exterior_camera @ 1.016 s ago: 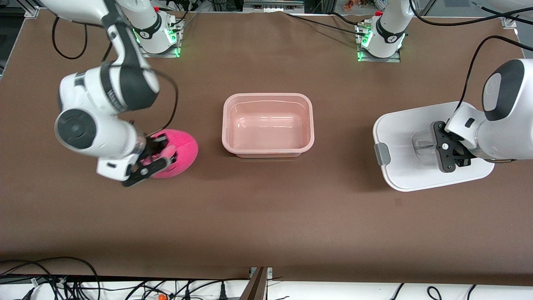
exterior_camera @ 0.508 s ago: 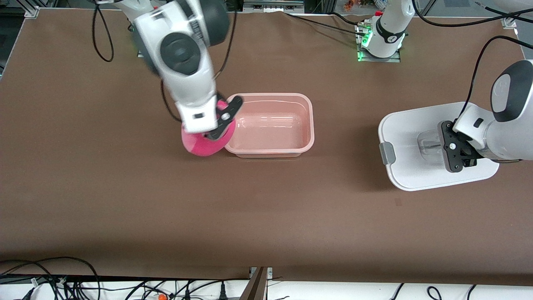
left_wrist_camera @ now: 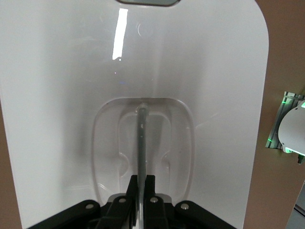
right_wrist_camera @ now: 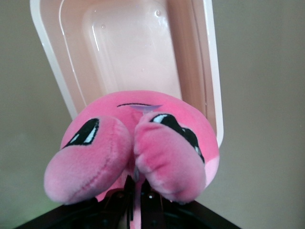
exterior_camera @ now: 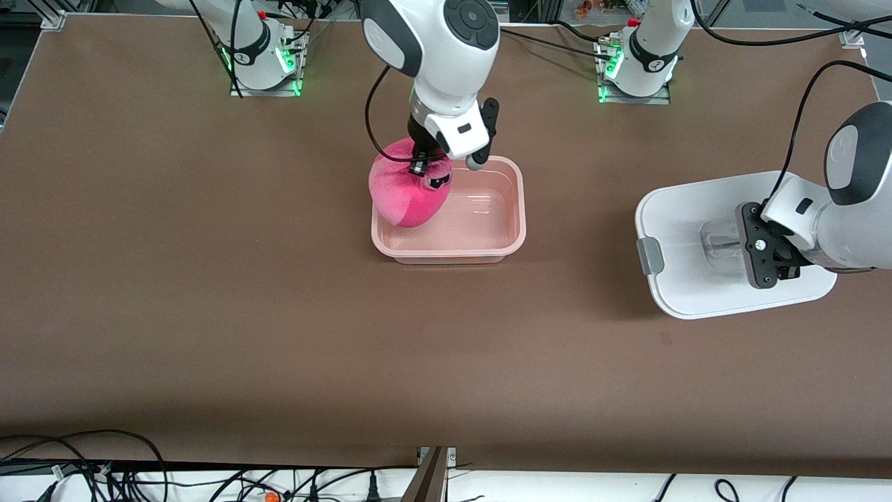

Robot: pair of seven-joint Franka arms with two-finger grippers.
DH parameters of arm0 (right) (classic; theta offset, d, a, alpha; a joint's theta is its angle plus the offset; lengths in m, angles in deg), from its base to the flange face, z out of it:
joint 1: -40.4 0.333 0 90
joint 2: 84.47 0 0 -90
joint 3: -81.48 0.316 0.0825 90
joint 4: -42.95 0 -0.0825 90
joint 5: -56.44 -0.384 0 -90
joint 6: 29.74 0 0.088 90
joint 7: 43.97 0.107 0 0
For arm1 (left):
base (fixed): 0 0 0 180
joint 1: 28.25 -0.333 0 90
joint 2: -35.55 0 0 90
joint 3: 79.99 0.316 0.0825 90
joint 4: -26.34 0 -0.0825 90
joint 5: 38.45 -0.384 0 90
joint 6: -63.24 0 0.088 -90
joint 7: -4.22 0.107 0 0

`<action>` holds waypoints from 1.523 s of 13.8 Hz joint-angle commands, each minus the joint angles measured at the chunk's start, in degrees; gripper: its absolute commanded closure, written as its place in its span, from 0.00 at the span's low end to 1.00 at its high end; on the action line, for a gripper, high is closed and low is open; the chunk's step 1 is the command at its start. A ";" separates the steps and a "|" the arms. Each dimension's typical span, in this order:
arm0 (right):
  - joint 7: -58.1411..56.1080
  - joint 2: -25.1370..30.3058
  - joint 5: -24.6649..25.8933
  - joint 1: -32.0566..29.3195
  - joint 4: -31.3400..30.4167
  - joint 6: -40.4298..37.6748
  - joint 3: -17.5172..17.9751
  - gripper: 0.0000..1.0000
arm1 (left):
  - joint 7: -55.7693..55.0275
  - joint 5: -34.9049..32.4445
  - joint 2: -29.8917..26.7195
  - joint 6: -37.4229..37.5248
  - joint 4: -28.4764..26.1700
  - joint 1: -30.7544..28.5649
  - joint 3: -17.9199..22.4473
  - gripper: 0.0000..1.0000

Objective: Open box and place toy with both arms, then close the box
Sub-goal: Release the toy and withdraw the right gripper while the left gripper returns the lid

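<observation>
Two of three steps under way: box [exterior_camera: 512, 209] open at table centre, lid [exterior_camera: 686, 209] off, hanging toward left arm's end. Left gripper [exterior_camera: 763, 258] pinches lid's clear handle [left_wrist_camera: 141, 143]. Right gripper [exterior_camera: 426, 167] pinches toy [exterior_camera: 408, 192], dangling over box end toward right arm. Judged left: lower and release toy, bring lid to box, press shut.

pink toy [exterior_camera: 408, 189] over open box [exterior_camera: 512, 230]
</observation>
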 commanded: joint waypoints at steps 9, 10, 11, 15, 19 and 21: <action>3.62 -13.11 6.31 3.74 0.93 11.67 -0.80 0.00 | 1.33 -1.88 -0.20 0.94 0.25 0.34 -1.04 1.00; 6.50 -13.64 6.22 3.83 0.93 13.78 -0.80 0.00 | 1.16 -1.79 -0.20 1.03 0.26 0.35 -1.04 1.00; 9.83 -13.91 6.13 4.18 0.93 15.98 -0.80 0.00 | 1.07 -1.79 -0.20 0.94 0.26 0.43 -1.13 1.00; 20.99 -13.47 5.78 4.45 1.36 20.39 -1.15 0.00 | 0.80 -1.35 -0.20 1.03 0.17 0.52 -1.21 1.00; 26.39 -7.52 2.63 -3.35 1.46 23.28 -1.06 0.00 | 1.16 -0.57 -0.20 1.38 0.34 0.70 -2.53 1.00; 25.95 -1.64 -2.10 -7.74 0.76 21.72 -1.68 0.00 | -0.68 1.02 -0.03 1.12 0.34 2.70 -4.28 1.00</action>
